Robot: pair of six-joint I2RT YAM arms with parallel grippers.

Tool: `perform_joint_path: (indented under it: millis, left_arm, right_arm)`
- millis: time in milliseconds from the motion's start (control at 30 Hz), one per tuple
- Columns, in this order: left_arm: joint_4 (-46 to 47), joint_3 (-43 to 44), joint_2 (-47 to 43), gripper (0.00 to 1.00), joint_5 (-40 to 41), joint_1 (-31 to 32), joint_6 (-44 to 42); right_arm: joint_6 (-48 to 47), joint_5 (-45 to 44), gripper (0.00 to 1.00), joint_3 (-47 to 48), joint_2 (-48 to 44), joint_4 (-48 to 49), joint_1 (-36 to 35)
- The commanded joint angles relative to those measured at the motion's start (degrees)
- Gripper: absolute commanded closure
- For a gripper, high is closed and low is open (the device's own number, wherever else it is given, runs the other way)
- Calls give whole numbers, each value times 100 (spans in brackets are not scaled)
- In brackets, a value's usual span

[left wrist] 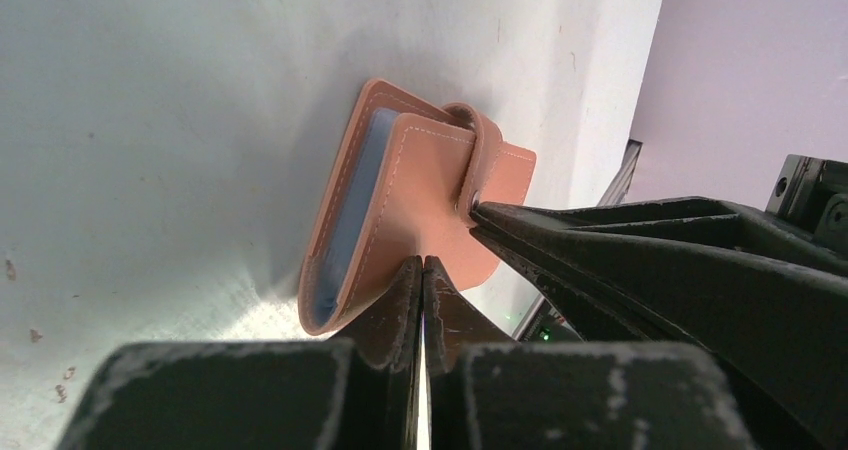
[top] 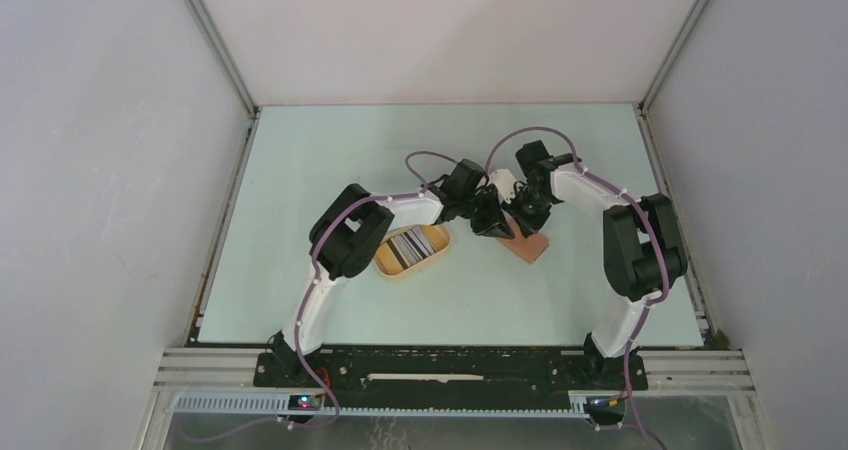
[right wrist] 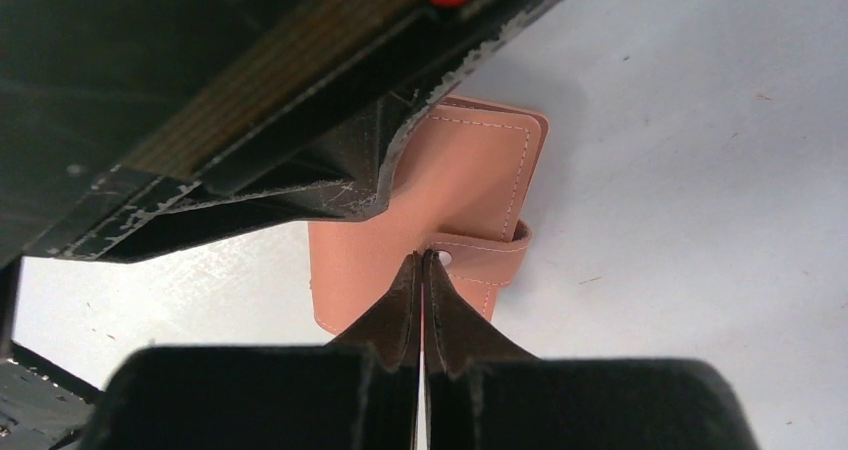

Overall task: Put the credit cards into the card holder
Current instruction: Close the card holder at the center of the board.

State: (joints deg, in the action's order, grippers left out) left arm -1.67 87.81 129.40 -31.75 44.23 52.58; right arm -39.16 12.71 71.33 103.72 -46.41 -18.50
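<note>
The reddish-brown card holder (top: 531, 247) lies on the table right of centre, folded, with its snap tab wrapped over the cover and the blue lining showing at one edge in the left wrist view (left wrist: 420, 170). My left gripper (left wrist: 422, 262) is shut, its tips against the cover's lower edge. My right gripper (right wrist: 422, 256) is shut, its tips at the snap tab (right wrist: 490, 255). From above, both grippers, left (top: 492, 225) and right (top: 517, 216), meet over the holder. The credit cards (top: 412, 246) lie as a striped stack in the yellow tray.
The yellow oval tray (top: 390, 268) sits just left of the holder, under the left forearm. White walls enclose the pale table on three sides. The two arms' wrists crowd close together above the holder.
</note>
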Motion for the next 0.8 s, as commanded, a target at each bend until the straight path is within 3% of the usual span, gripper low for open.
perform_joint_path:
  millis: [0, 500, 767]
  left_arm:
    - [514, -211, 26, 95, 22, 130, 152]
    - [1871, -1121, -497, 84, -33, -135, 1037]
    - [1785, -1543, -954, 82, 212, -353, 1089]
  right_arm:
    - [171, -137, 100, -220, 554, -15, -370]
    - [299, -805, 100, -136, 739, -111, -800]
    - [239, -877, 100, -193, 718, -68, -917]
